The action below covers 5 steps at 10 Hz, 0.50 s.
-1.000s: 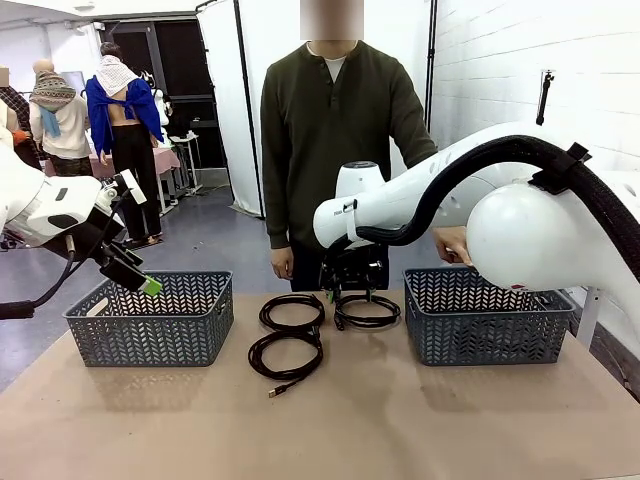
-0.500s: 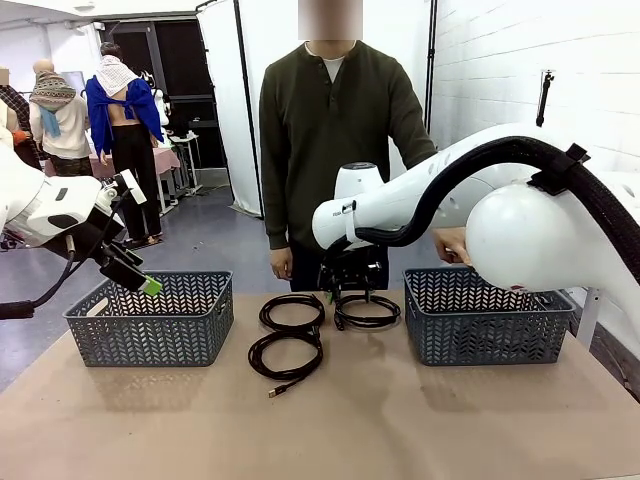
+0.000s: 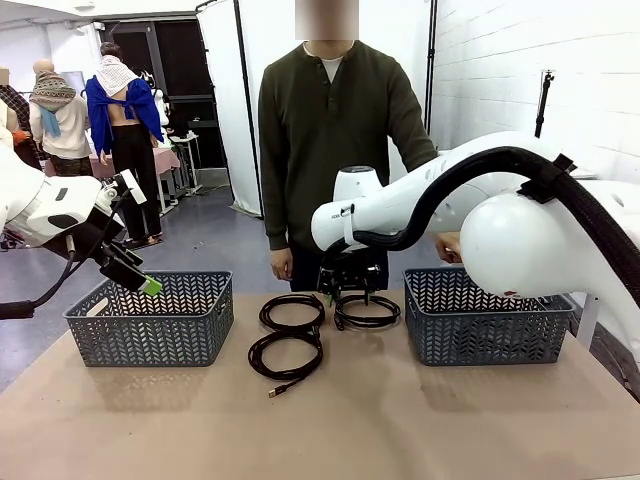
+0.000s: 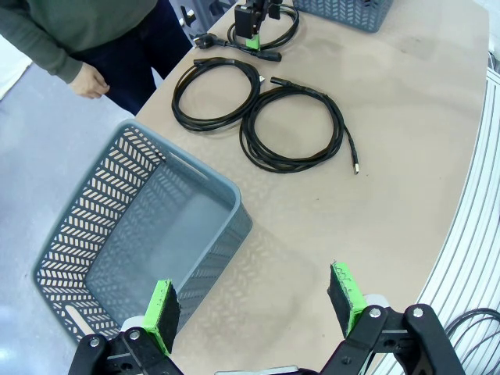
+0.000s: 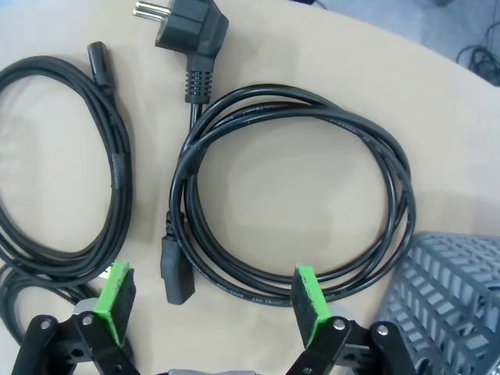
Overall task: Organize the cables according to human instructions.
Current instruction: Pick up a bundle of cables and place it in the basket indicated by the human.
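Right fingers spread wide and empty, low over the right-hand cable, green pads to either side of that coil's near arc; contact with the cord not clear. Left fingers likewise wide apart, holding nothing, raised above the edge of the left basket.

Three cables on the worktop, between the two baskets, each in a flat round coil:
- Right-hand cable toward the far edge, with an angled mains plug lying outside the ring and a small connector at the ring's near side, between the pads.
- Second coil just beside it, toward the left basket.
- Third coil nearer the robot, touching the second, with a thin plug end trailing toward the front.

Right basket on the other side of the coils, near the right-hand cable.

Person standing at the far side, behind the coils. One hand hanging at the side, the other above the right basket, partly hidden by the right arm.
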Available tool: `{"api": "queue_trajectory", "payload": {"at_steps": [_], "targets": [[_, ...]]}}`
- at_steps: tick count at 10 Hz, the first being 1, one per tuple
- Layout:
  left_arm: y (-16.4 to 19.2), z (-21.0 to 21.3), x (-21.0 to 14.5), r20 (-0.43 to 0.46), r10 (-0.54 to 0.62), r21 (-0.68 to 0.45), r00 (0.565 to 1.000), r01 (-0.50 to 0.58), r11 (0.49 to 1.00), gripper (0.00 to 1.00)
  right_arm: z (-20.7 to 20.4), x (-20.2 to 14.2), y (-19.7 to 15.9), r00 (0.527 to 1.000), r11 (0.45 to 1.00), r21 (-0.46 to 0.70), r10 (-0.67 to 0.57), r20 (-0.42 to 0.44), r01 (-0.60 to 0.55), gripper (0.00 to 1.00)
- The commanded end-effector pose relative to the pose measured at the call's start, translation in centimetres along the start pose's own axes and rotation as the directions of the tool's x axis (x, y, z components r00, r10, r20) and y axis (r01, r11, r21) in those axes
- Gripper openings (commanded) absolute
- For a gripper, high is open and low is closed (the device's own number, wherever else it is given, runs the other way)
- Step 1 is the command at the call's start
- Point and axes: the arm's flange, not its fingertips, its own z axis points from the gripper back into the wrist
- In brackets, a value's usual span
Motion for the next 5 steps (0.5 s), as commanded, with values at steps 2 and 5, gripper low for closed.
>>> {"api": "queue_trajectory", "payload": {"at_steps": [2, 5], "targets": [[0.25, -0.08, -0.21, 0.008, -0.004, -0.011, 1.000, 0.004, 1.000, 1.00, -0.76, 1.69, 0.44, 1.000, 1.000, -0.001, -0.023, -0.020, 0.023, 1.00], [0.25, -0.08, -0.21, 0.008, -0.004, -0.011, 1.000, 0.004, 1.000, 1.00, -1.09, 2.30, 0.57, 0.999, 0.999, -0.019, -0.037, -0.010, 0.037, 1.00]]}}
